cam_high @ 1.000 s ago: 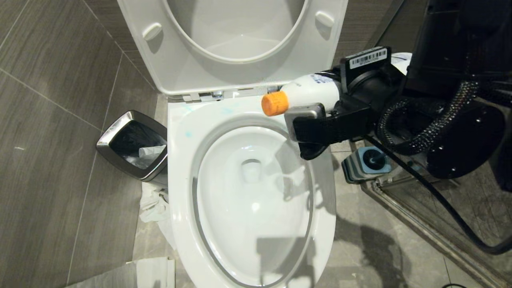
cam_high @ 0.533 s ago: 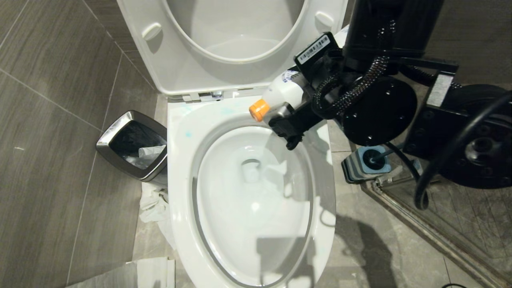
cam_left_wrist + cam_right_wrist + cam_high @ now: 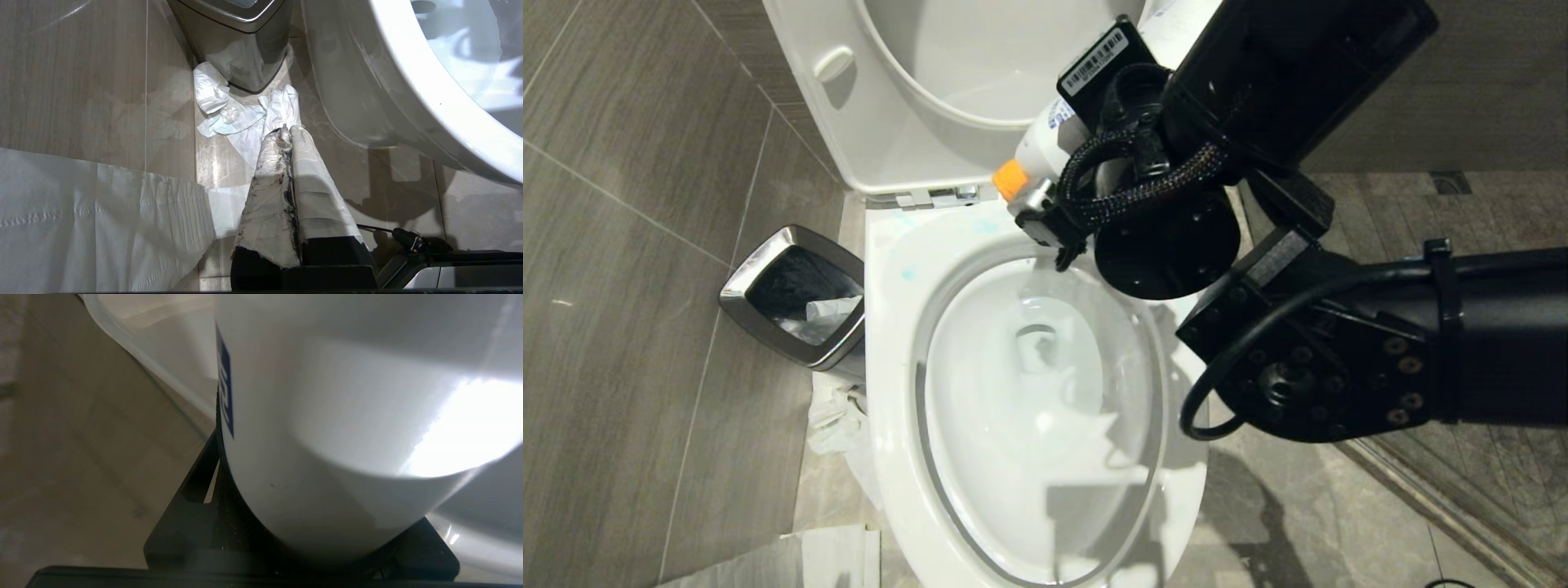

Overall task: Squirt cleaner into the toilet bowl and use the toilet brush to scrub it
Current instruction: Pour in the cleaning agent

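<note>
Gripping cleaner [image 3: 1045, 143] | white bottle, orange cap | tilted over toilet bowl [image 3: 890, 343]

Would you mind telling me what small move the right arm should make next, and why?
Probably tip the cleaner further down. The right gripper holds it slanted, orange cap lowest, over the toilet bowl's back rim; no liquid shows leaving it.

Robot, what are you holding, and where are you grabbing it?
The right pincer holds the cleaner by its white body, behind the orange cap. The left pincer holds nothing.
</note>
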Robot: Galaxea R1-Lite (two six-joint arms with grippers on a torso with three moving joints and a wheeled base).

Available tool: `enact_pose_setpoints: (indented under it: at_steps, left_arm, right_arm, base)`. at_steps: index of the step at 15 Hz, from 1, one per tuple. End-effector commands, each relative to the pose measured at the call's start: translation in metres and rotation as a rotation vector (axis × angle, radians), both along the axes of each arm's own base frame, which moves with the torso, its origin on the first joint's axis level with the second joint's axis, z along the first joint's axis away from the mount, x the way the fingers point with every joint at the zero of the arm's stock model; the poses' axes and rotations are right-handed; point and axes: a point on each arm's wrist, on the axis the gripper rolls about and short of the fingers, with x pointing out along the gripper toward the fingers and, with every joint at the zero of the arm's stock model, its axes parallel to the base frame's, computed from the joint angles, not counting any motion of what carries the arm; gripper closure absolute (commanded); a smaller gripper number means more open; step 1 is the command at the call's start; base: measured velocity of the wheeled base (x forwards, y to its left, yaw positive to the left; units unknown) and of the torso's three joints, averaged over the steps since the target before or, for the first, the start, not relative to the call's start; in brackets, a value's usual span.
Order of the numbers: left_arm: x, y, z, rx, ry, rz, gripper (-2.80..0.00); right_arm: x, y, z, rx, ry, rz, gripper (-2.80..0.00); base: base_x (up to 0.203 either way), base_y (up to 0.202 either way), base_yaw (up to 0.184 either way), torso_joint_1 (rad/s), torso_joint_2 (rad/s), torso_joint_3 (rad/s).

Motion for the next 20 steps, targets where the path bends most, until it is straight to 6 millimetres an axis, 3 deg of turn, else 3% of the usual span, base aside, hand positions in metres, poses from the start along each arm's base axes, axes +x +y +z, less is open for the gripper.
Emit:
enact_pose_setpoints:
  at_steps: [1, 8, 17, 20]
  left_arm:
    - [0.0, 0.0, 0.0, 0.0, 0.001, 0.0, 0.0]
    - [0.0, 0.0, 0.0, 0.0, 0.001, 0.0, 0.0]
    - [0.0, 0.0, 0.0, 0.0, 0.001, 0.0, 0.0]
    - [0.0, 0.0, 0.0, 0.0, 0.001, 0.0, 0.0]
  right_arm:
    - [-0.012, 0.018, -0.014, 0.042, -0.005, 0.013, 0.0]
    - [-0.035, 0.013, -0.024, -0.011, 0.051, 0.028, 0.0]
    - [-0.046, -0.012, -0.029, -0.029, 0.111, -0.039, 0.0]
    - [-0.038, -0.017, -0.029, -0.028, 0.115, -0.069, 0.0]
  base:
    - [0.0, 0.0, 0.0, 0.0, 0.0, 0.0]
    - [0.0, 0.0, 0.0, 0.0, 0.0, 0.0]
    - [0.0, 0.0, 0.0, 0.0, 0.0, 0.0]
    - [0.0, 0.0, 0.0, 0.0, 0.0, 0.0]
